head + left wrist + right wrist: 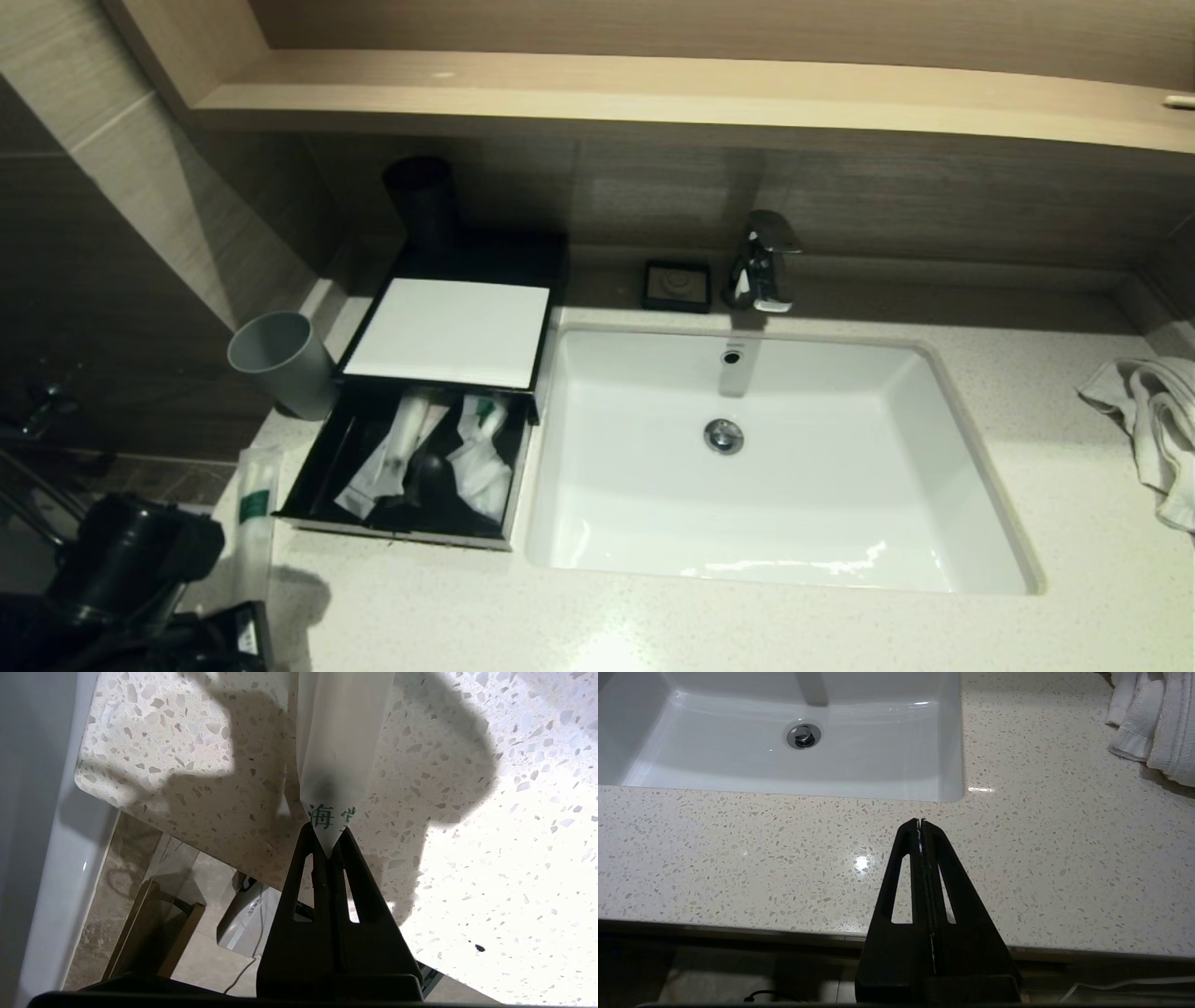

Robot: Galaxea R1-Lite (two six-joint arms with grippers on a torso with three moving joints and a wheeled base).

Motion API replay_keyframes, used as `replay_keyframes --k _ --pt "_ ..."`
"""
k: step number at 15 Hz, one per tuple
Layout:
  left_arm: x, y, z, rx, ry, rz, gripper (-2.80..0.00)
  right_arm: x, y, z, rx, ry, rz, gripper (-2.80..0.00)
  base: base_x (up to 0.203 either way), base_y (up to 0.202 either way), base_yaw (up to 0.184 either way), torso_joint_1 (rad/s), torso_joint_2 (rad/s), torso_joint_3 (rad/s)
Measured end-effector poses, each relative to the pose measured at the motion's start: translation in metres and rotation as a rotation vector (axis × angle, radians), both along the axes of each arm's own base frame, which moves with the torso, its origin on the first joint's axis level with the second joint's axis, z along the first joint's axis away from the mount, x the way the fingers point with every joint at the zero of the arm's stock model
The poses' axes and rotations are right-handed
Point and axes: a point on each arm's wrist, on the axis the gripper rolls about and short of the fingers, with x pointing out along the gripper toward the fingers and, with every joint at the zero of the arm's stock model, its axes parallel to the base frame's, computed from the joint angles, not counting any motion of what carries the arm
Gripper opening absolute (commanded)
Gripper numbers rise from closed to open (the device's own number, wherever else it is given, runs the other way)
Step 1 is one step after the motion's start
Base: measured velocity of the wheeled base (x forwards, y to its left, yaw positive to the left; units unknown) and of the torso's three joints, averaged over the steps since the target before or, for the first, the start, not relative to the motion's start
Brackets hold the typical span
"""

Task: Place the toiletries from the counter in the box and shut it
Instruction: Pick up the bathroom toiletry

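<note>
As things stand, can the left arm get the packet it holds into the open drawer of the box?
Probably yes. The left gripper is shut on the packet, which lies on the counter just left of the box. The drawer is pulled out and open on top; only its low side wall lies between.

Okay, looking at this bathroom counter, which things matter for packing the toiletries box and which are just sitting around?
Part of the job:
- toiletry packet, pinched by the left gripper
- black box, drawer pulled open
- packets already inside

Just lying about:
- grey cup
- white towel
- faucet
- sink
- right gripper, idle above the counter
</note>
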Motion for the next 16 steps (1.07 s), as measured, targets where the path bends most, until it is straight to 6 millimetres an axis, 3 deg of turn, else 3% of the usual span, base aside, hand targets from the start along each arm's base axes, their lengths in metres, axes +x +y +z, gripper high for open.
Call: replay_keyframes --k 7,16 --pt "-0.002 0.001 0.005 -0.003 -0.030 -0.002 -2.80 0.000 0.000 0.000 0.000 0.000 -0.001 -2.80 0.000 0.000 0.000 0.000 0.00 0.000" --pt "-0.021 0.006 0.047 -0.021 -0.143 -0.009 -2.80 0.000 0.000 0.000 -0.001 0.000 0.000 -2.80 0.000 0.000 0.000 0.000 0.00 0.000"
